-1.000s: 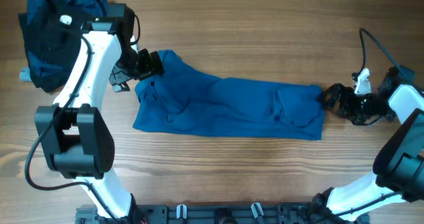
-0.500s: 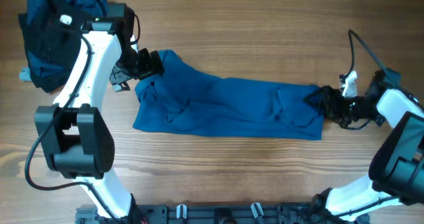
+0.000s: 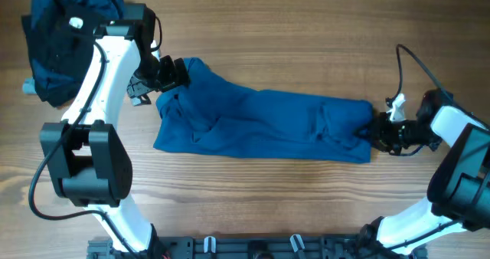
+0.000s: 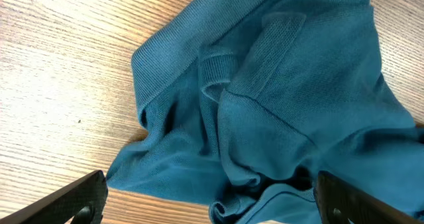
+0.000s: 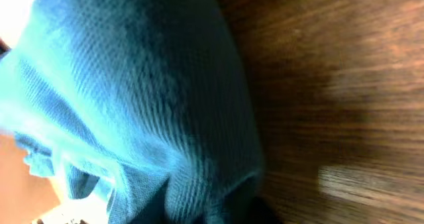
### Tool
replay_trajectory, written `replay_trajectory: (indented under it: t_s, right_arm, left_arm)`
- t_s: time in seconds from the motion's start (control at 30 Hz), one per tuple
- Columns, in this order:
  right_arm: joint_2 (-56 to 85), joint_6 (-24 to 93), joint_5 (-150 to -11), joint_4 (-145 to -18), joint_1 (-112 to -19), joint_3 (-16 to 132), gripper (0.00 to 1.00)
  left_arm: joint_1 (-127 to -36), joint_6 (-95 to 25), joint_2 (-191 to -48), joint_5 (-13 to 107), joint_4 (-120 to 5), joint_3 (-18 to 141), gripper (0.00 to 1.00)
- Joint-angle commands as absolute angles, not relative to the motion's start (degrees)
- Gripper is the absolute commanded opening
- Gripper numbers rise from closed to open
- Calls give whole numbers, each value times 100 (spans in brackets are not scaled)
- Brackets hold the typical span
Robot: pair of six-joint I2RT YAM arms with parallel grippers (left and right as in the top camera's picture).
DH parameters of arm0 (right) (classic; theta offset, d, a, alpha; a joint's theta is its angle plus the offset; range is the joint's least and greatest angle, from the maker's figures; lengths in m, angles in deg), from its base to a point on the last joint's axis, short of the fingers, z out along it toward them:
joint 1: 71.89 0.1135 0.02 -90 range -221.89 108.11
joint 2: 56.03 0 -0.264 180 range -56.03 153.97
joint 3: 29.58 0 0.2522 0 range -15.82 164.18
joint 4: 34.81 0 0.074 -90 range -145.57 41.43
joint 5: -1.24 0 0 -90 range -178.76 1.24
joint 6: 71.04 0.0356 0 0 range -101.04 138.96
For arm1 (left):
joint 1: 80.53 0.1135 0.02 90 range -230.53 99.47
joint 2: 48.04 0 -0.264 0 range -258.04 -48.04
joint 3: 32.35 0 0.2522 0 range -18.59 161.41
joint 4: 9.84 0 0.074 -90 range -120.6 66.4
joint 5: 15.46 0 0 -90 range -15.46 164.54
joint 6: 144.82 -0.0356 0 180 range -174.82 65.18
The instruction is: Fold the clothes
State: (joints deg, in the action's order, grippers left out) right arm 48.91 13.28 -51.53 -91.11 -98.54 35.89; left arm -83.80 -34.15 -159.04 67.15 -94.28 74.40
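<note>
Overhead, the wood-grain table point(image 3: 306, 29) fills the whole view, with a heap of dark garments point(image 3: 53, 52) at its far left corner and the blue polo shirt point(image 3: 260, 125) lying rumpled and stretched left to right across the middle. The left gripper point(image 3: 170, 73) is at the shirt's upper left end and the right gripper point(image 3: 377, 130) at its right edge. Only the left wrist view shows that arm's fingers point(image 4: 79, 197) spread wide, holding nothing, above a ribbed edge point(image 4: 162, 65) of the shirt. The right wrist view gives just bunched blue cloth close against bare wood, and those jaws are closing on it.
</note>
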Motion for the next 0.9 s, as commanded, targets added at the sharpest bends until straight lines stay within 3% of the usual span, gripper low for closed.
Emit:
replay_trajectory:
  t_s: [0.0,0.13,0.3,0.57,0.7,0.87]
  right_arm:
    - [5038,1313,-5223,-9035,-9808,3506,5]
    - [5024,1331,-4231,-8950,-9810,3586,4]
    - [4653,1626,-4268,-9162,-9810,4323,4]
    - [3608,1958,-6650,-9852,-9808,4848,4]
    - [3366,2109,-7015,-9942,-9749,4848,4]
    - [3352,2474,-7837,-9918,-8962,4845,4]
  left_arm:
    - [-8369,-3488,-15834,6645,-9428,7430,100]
    - [-8367,-3488,-15834,6645,-9471,7430,100]
    - [-8369,-3488,-15834,6645,-9539,7430,100]
    - [-8369,-3488,-15834,6645,-9535,7430,100]
    - [-8369,-3488,-15834,6645,-9530,7430,100]
    - [-8369,-3488,-15834,6492,-9535,7430,100]
